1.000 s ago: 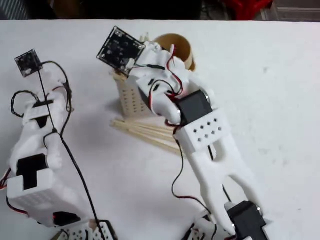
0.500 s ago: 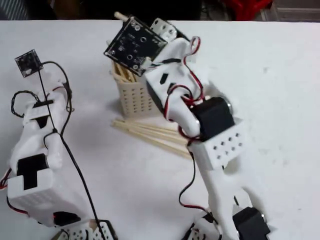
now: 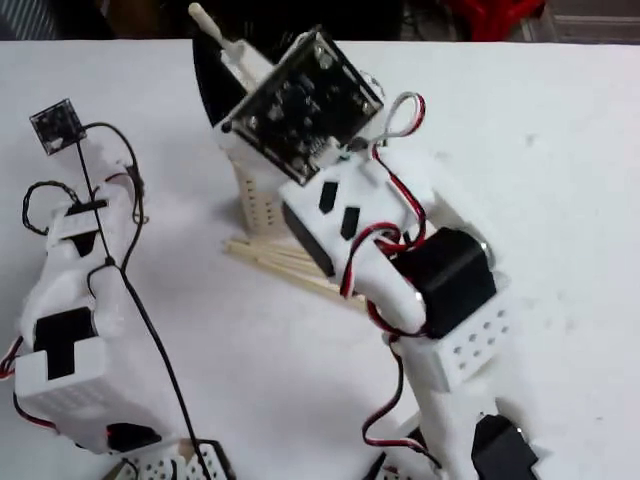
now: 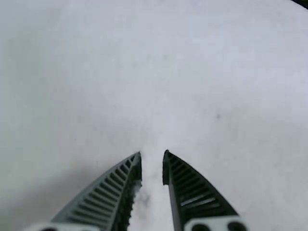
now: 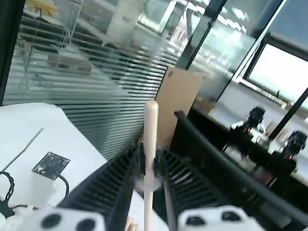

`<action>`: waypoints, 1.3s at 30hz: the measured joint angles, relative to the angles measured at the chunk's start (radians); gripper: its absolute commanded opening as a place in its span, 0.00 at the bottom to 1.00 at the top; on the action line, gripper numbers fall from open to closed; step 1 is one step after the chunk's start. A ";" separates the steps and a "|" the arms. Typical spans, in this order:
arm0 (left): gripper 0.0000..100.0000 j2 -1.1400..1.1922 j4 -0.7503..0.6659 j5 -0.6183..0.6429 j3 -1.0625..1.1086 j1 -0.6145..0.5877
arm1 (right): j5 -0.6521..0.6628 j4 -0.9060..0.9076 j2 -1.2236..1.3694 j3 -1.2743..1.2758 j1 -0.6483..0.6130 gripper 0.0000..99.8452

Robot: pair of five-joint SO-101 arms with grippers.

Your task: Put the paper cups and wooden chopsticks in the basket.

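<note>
White table, window blinds behind in right wrist view. Right gripper clamped on one wooden chopstick, stick poking out past the fingertips, held up off the table near the white basket. More chopsticks lie loose on table just beside basket, partly under right arm. Left gripper low over bare table, fingers slightly apart, holding nothing.

Right arm covers basket; chopsticks flank base.
</note>
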 measured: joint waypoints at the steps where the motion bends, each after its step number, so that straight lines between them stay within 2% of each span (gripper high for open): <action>1: 0.09 0.000 0.000 0.000 0.000 0.000 | -0.003 0.000 0.008 0.012 0.000 0.02; 12: 0.09 0.000 0.000 0.000 0.000 0.000 | -0.014 0.000 0.069 0.170 0.005 0.02; 20: 0.09 0.000 0.000 0.000 0.000 0.000 | -0.015 0.000 0.078 0.172 0.077 0.02; 27: 0.09 0.000 0.000 0.000 0.000 0.000 | -0.015 0.000 0.078 0.172 0.100 0.13; 34: 0.09 0.000 0.000 0.000 0.000 0.000 | -0.015 0.008 0.078 0.172 0.100 0.06; 39: 0.09 0.000 0.000 0.000 0.000 0.000 | -0.015 0.161 0.077 0.176 0.100 0.03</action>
